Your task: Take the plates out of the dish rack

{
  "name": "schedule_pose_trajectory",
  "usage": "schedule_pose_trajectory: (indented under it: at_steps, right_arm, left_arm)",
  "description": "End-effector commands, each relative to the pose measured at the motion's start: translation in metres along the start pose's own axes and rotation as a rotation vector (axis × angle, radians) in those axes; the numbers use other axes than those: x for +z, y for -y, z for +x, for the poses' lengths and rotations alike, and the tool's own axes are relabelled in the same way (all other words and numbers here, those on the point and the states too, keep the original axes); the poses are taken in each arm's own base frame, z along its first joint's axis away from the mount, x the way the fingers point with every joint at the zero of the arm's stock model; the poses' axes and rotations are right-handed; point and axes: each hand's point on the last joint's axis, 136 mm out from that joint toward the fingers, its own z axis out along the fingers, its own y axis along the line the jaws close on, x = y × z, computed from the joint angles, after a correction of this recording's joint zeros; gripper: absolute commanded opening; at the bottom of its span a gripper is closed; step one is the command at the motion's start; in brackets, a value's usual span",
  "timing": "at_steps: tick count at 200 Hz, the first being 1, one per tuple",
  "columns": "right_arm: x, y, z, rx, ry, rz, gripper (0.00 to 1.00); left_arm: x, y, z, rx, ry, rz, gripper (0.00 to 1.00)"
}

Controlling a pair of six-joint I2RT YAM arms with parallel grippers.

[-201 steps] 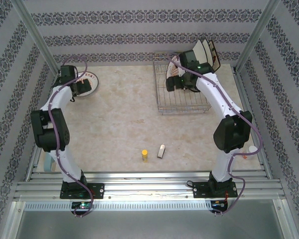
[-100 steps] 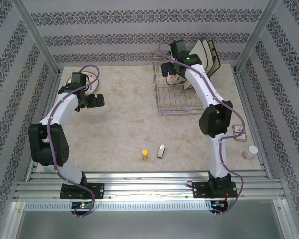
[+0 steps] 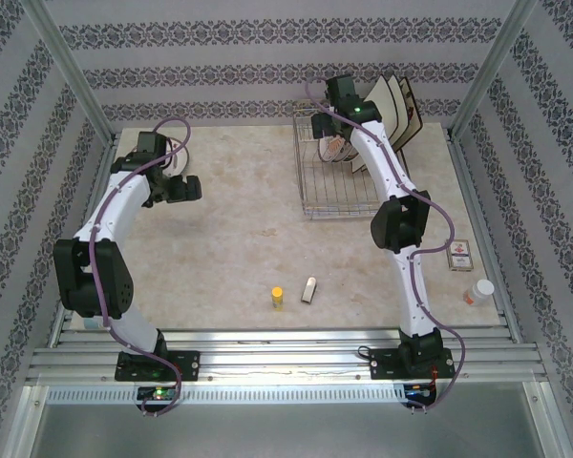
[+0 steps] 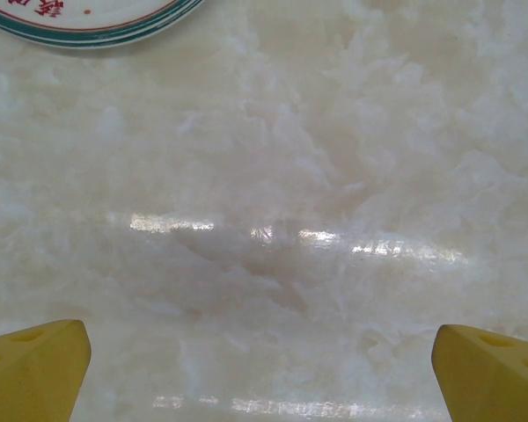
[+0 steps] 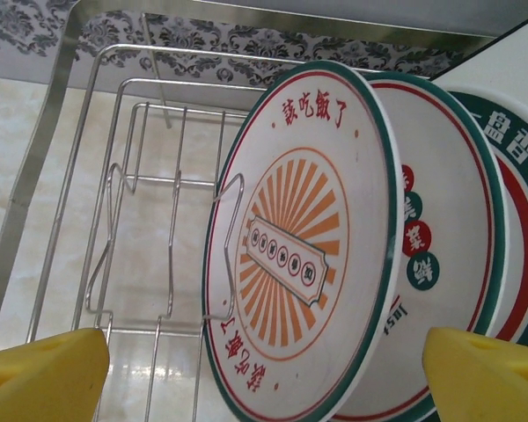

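Since a second ago, the left claw [image 3: 179, 188] is drawing off from the round plate [image 4: 79, 19] lying at 10 o'clock on the table [image 3: 239, 229]. Its fingers are spread wide and gripping nothing, so that plate looks delivered. The right claw [image 5: 255, 374] is hovering at the rack [image 3: 349, 191] at 1 o'clock, equally wide and empty, facing the front sunburst plate [image 5: 304, 255]. The rack is holding the plates on edge, so I judge it is lining up to straddle that rim
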Motion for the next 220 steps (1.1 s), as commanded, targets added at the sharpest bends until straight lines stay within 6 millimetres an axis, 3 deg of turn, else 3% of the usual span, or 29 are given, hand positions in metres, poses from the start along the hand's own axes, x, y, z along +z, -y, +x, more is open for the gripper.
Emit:
schedule_pose_trajectory:
  at_steps: [1, 66, 106, 147, 165, 184, 196, 220]
  right_arm:
    - [0.01, 0.005, 0.001, 0.011, -0.004, 0.015, 0.91]
    - [0.032, -0.005, -0.007, 0.066, 0.047, -0.024, 0.76]
    - [0.042, 0.001, -0.012, 0.119, 0.082, 0.017, 0.56]
    - [0.035, 0.001, -0.019, 0.14, 0.105, 0.021, 0.36]
    - [0.031, 0.0, -0.021, 0.14, 0.113, 0.024, 0.22]
    - [0.028, -0.002, -0.024, 0.15, 0.118, 0.014, 0.17]
    - [0.025, -0.002, -0.025, 0.154, 0.121, 0.012, 0.08]
    - [0.014, -0.003, -0.03, 0.155, 0.13, 0.006, 0.03]
  left_arm:
    - [0.0, 0.005, 0.0, 0.011, -0.031, 0.009, 1.0]
    - [-0.004, 0.005, -0.007, 0.035, -0.024, -0.009, 1.0]
    - [-0.002, -0.002, -0.006, 0.054, -0.028, -0.048, 1.0]
    - [-0.004, -0.005, -0.007, 0.064, -0.018, -0.072, 1.0]
    - [-0.004, -0.004, -0.006, 0.065, -0.018, -0.072, 1.0]
    - [-0.004, -0.005, -0.006, 0.063, -0.018, -0.074, 1.0]
    - [-0.004, -0.004, -0.007, 0.063, -0.016, -0.07, 1.0]
    - [-0.001, -0.007, -0.006, 0.068, -0.024, -0.085, 1.0]
